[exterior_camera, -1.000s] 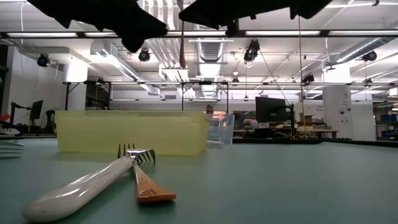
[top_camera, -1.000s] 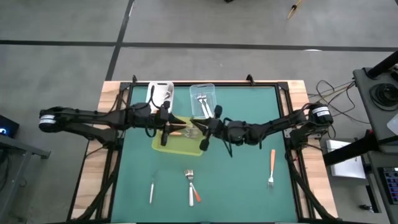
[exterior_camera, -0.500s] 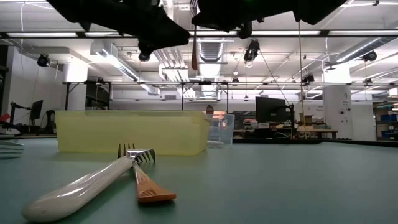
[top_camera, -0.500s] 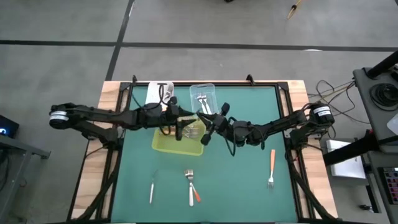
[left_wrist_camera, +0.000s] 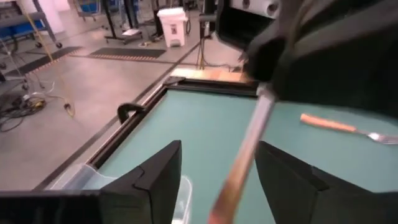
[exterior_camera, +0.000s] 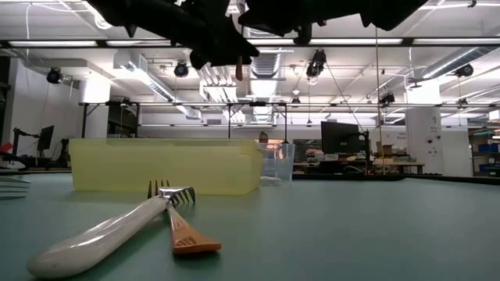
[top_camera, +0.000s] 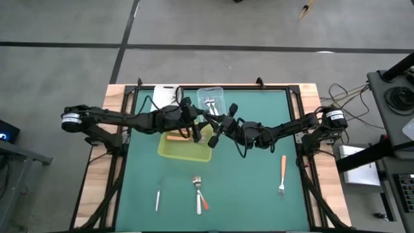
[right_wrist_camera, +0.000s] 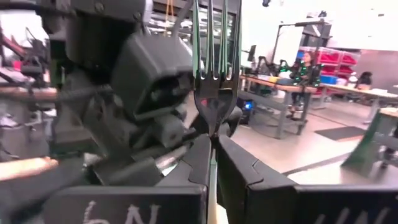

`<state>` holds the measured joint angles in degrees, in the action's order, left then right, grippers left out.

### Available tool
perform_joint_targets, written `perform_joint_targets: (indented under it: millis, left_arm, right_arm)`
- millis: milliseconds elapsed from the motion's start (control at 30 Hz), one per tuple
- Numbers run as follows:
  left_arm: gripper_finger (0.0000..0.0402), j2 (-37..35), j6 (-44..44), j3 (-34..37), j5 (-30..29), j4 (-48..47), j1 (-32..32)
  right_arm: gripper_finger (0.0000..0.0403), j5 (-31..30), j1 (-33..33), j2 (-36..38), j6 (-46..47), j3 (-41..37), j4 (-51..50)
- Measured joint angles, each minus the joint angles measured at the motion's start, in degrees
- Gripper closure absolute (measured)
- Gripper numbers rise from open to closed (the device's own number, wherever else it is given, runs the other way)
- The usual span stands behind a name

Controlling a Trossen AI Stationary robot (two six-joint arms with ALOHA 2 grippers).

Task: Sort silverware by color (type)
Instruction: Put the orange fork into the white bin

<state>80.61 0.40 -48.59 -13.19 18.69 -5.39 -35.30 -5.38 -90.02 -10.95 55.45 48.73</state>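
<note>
My right gripper (right_wrist_camera: 212, 142) is shut on a fork (right_wrist_camera: 216, 87) over the yellow-green tray (top_camera: 184, 149). The fork's orange handle (left_wrist_camera: 233, 177) hangs below it and shows in the low view (exterior_camera: 238, 72). My left gripper (left_wrist_camera: 219, 146) faces it from the table's left, open. Its fingers stand on either side of that handle, apart from it. In the high view the two grippers (top_camera: 196, 129) (top_camera: 213, 127) meet above the tray's far right part. More silverware lies on the mat: a white-handled piece (top_camera: 157, 197), a crossed pair (top_camera: 199, 194) and an orange-handled fork (top_camera: 283, 173). My right gripper pinches the fork's silver neck (right_wrist_camera: 212, 129), just under the head, between its two fingers. The fingers come about level from the table's right and lie across the fork. The fork stands upright with tines up and handle hanging down, clear of the tray.
A clear tub (top_camera: 210, 102) holding silver forks and a white tub (top_camera: 167, 96) stand at the far edge behind the tray. An orange handle (top_camera: 174, 136) shows inside the tray. In the low view a white-handled fork (exterior_camera: 109, 230) and an orange handle (exterior_camera: 183, 230) lie close to the near edge.
My left gripper has moved toward the table's right edge, up to my right gripper, and has turned a little. The hanging orange-handled fork has risen; less of it now shows under the grippers in the low view.
</note>
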Motion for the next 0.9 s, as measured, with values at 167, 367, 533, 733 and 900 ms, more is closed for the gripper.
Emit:
perform_joint_targets:
  millis: [167, 367, 533, 733, 900]
  left_arm:
    - [0.0257, 0.6, 0.2, -1.2, -1.7, -2.6, 0.0]
    - [0.0373, -0.9, -0.4, -0.8, -2.0, -2.2, 0.0]
    - [0.0397, -1.4, -1.0, -0.7, -2.3, -2.2, 0.1]
    - [0.0401, -1.8, -2.6, -0.8, -3.1, -2.3, 0.0]
    - [0.0401, -1.8, -4.4, -0.8, -3.1, -4.4, 0.0]
  right_arm:
    - [0.0394, 2.3, 0.2, 0.0, 1.3, 0.2, 0.2]
    - [0.0394, 2.3, 0.6, 0.0, 1.4, 0.2, 0.6]
    - [0.0389, 2.3, 1.1, 0.0, 2.7, 0.3, 1.1]
    - [0.0352, 2.4, 1.4, 0.0, 2.8, 0.3, 0.8]
    - [0.0323, 2.4, 1.5, 0.0, 2.8, 0.3, 0.9]
